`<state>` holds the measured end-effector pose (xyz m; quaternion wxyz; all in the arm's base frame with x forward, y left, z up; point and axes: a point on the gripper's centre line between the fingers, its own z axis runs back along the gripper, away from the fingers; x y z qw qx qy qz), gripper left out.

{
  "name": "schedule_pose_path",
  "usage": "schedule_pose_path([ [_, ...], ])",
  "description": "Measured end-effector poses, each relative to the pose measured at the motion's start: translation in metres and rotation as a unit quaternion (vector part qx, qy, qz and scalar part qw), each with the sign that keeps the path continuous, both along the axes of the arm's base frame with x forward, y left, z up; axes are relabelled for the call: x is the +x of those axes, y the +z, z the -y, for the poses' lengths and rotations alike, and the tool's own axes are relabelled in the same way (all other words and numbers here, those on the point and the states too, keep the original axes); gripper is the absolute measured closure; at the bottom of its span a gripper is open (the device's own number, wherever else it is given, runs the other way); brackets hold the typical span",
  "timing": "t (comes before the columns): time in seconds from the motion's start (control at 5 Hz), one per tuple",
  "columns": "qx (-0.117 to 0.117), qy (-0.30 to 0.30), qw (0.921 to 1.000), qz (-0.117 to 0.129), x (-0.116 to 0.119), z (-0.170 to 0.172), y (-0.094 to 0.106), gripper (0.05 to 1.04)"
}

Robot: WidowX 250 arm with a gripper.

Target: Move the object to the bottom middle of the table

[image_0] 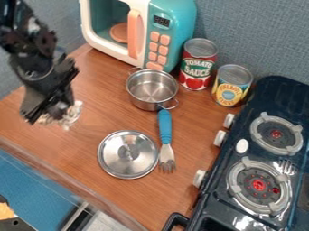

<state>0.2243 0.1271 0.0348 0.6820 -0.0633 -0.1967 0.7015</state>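
The gripper (46, 113) hangs over the left part of the worktop (100, 113). A pale, lumpy object (74, 113) is at the tips of its fingers (32, 110). Part of it shows just to the right of them and a little more shows at their lower edge, the rest being hidden behind them. I cannot tell whether the fingers stand wide or narrow, nor whether they hold the object or it rests on the worktop. It lies at the left, well apart from the lid (124, 163) and away from the bottom middle.

The lid lies knob up, near the middle of the worktop. A fork (165, 128) with a blue handle lies just to its right, tines toward the bottom of the view. The handle's end is beside the pot (150, 104), which stands upright above the lid in the view. Behind the pot is a microwave (170, 18), with a red tin (198, 65) and a yellow tin (230, 92) upright to its right. A stove (208, 205) takes up the right side.
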Motion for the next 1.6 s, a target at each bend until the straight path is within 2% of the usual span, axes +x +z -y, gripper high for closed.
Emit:
schedule_pose_path([
  [0.2,-0.002,-0.021,0.9996,-0.017,-0.01,0.006,-0.011,0.76],
  [0.4,0.002,-0.026,0.9987,-0.043,-0.016,0.005,-0.026,0.76],
  [0.6,0.007,-0.048,0.9968,-0.063,-0.016,0.009,-0.04,0.728],
  [0.8,-0.031,-0.059,0.9957,-0.064,-0.011,0.01,-0.044,0.423],
  [1.0,-0.041,-0.062,0.9947,-0.071,-0.011,0.012,-0.042,0.133],
  [1.2,-0.04,-0.066,0.9953,-0.059,-0.008,0.012,-0.029,0.077],
  [1.4,-0.027,-0.06,0.997,-0.041,-0.006,0.011,-0.012,0.083],
  [1.6,-0.013,-0.065,0.9978,-0.005,0.0,0.009,0.021,0.083],
])
